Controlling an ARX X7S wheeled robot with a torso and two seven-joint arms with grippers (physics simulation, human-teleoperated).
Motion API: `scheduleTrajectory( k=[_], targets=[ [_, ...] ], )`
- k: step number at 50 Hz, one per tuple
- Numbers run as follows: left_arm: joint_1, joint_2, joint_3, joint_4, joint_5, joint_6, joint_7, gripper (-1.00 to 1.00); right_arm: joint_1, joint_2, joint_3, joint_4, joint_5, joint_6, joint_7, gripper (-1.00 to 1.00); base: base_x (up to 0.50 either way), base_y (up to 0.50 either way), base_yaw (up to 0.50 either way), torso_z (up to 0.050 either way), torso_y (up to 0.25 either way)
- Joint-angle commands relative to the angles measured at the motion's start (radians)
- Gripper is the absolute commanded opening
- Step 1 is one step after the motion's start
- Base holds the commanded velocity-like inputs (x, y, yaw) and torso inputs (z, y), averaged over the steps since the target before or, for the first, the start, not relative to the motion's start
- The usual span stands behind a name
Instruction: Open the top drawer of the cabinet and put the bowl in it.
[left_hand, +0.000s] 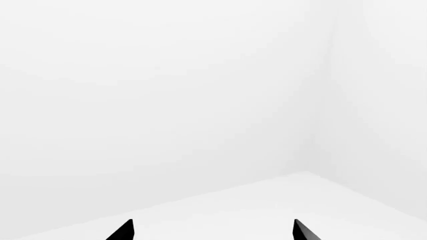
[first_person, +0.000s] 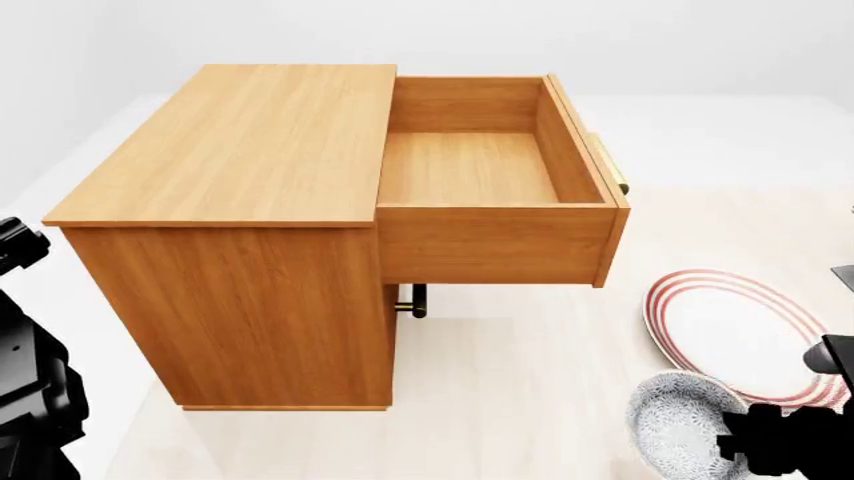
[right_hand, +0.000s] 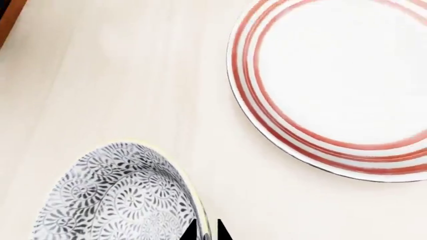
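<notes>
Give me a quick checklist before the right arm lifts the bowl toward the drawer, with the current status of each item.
1. top drawer pulled out: ok.
2. Drawer interior has nothing in it: ok.
3. right gripper fingertips straddle the bowl rim: ok.
4. Grip firm enough to lift: cannot tell.
5. plate apart from the bowl: ok.
6. left gripper open, holding nothing: ok.

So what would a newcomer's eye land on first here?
The orange-brown wooden cabinet at centre-left, its top drawer pulled fully open and empty. Then the grey-blue patterned bowl on the floor at lower right, the right gripper pinching its rim, beside the flat white red-ringed plate.
</notes>
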Motion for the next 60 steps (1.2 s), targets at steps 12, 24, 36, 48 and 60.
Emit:
scheduleTrajectory(
  k=[12, 24, 36, 48, 60],
  targets=[
    [0.010, 0.006, -0.001, 0.029, 0.000, -0.017, -0.001, 1.00, -0.023, 0.028, 0.244, -0.040, 0.164, -0.011, 0.146, -1.00, 0.00, 0.00, 0.00, 0.000, 0.000],
    [0.002, -0.002, -0.006, -0.005, -0.004, 0.004, 0.003, 1.00, 0.391, 0.013, 0.107, -0.001, 0.161, 0.015, 0.390, -1.00, 0.00, 0.00, 0.00, 0.000, 0.000],
    [0.001, -0.002, -0.010, 0.000, -0.007, -0.002, 0.006, 1.00, 0.901, -0.094, -0.213, 0.122, -0.057, 0.083, 0.410, -1.00, 0.00, 0.00, 0.00, 0.000, 0.000],
    [0.005, -0.003, -0.014, 0.016, -0.011, -0.013, 0.009, 1.00, 1.282, -0.266, -0.522, 0.298, -0.328, 0.054, 0.278, -1.00, 0.00, 0.00, 0.00, 0.000, 0.000],
    [0.026, -0.004, -0.020, 0.072, -0.019, -0.047, 0.009, 1.00, 1.537, -0.505, -0.749, 0.556, -0.503, -0.060, 0.082, -1.00, 0.00, 0.00, 0.00, 0.000, 0.000]
  ],
)
